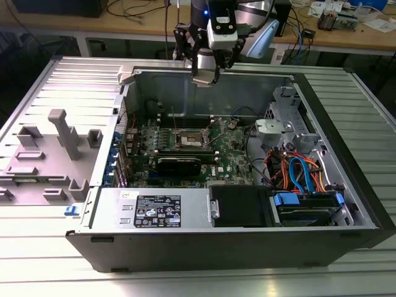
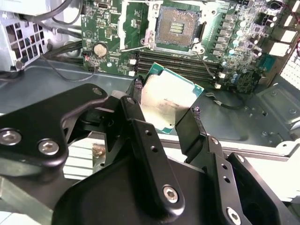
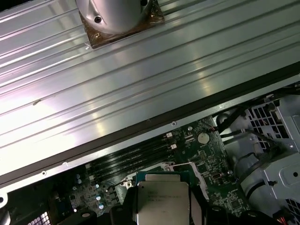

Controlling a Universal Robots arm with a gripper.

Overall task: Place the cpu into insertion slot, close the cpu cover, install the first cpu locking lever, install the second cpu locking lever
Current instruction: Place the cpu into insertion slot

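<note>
I hold the cpu aloft over the open computer case, clear of its slot.

For writing, there is a black label with white print on the metal box at the case's near side. There are also fine lines of print on the chip's silver top in the first wrist view, all too small for me to make out. My gripper is drawn in narrow, and my two black fingers pinch the cpu by opposite edges, holding it tilted. In the exterior view I hang at the case's far wall, well above the motherboard. The insertion slot lies uncovered there, its contact field bare.
</note>
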